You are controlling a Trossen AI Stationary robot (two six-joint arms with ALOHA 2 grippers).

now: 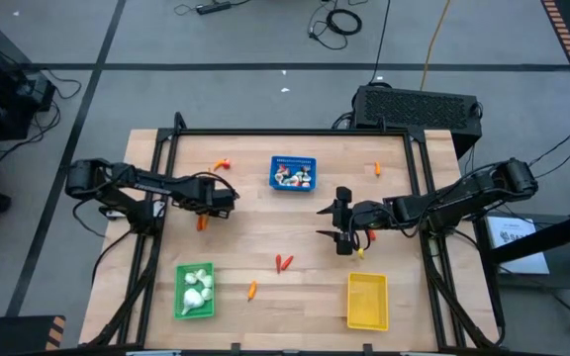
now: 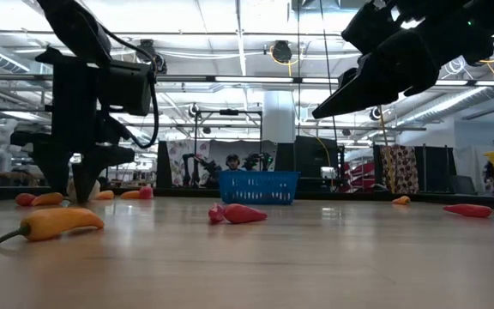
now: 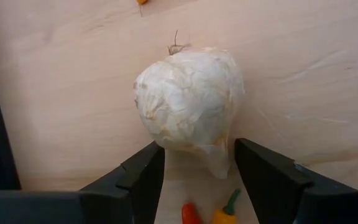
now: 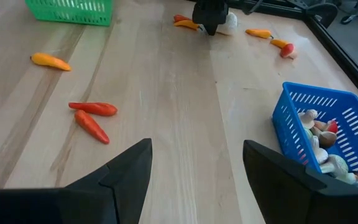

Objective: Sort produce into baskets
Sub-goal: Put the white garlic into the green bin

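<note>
The left gripper [image 3: 194, 180] was closing on a white garlic bulb [image 3: 188, 106]; the right gripper [image 4: 194, 171] hung spread wide – empty – near the blue basket [image 4: 328, 134].

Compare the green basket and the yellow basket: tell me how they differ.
The green basket holds white garlic-like bulbs; the yellow basket shows nothing inside. The green one sits at the table's near edge on the left arm's side, the yellow one on the right arm's side. Both are small rectangular baskets of similar size.
</note>
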